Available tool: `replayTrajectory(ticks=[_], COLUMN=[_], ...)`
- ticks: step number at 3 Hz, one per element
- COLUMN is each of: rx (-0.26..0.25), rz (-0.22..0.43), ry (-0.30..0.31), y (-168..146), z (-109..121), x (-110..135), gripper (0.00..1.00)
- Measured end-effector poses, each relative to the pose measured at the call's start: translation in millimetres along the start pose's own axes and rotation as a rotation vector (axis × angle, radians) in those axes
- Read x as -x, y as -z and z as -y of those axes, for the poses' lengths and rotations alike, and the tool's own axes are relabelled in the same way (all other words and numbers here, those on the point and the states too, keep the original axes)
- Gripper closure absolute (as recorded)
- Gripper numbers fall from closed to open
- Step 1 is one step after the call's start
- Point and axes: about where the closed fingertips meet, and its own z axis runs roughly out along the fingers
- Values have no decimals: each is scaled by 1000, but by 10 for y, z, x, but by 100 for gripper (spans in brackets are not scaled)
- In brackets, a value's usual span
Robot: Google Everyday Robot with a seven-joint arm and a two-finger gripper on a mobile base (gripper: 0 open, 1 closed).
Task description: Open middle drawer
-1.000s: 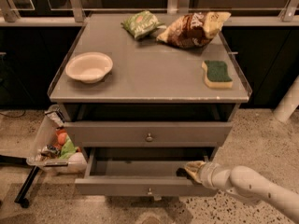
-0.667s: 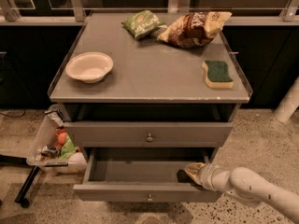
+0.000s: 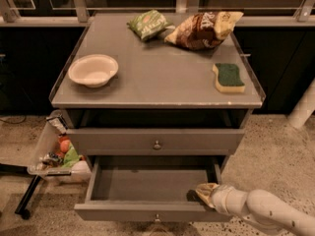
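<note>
Speckled floor [image 3: 278,146] ran under a grey cabinet [image 3: 162,90] set against a dark wall. At the near right, the gripper [image 3: 201,192] sat just inside the middle drawer [image 3: 118,212], touching the inner face of its front panel at the right end. Its white arm [image 3: 268,211] trailed off toward the near right corner. Whether the gripper was apart or together could not be told; it looked hooked behind the panel rather than on the knob [image 3: 156,218], which stood untouched at the panel's centre.

That drawer was pulled well out, its bare tray showing. The top drawer [image 3: 118,140] above it stood only slightly forward. No 3rd drawer showed.

Judging from this, the opening was nearly done. To finish well, the pull should run straight toward the near side, along the slides. Because contact was at 1 end, any sideways drag could rack the tray and bind it. Slow travel would help, stopping before the end stop, then lifting up clear of the panel.

Farther out, on the cabinet's top, lay 1 pale bowl [image 3: 93,71] at the left, 1 green-and-yellow sponge [image 3: 229,77] at the right, plus 2 snack bags at the far edge: a green bag [image 3: 148,24] and a brown bag [image 3: 203,28]. A clear bin [image 3: 45,144] of oddments hung at the cabinet's left side.
</note>
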Motion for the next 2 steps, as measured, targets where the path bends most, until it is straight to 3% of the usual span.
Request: replayTrajectory(ticks=[1,2], rx=[-30,-201], rz=[21,143], ry=[-41,-72], y=[207,486], z=[-177,92], x=[-102,80], gripper=[100,81])
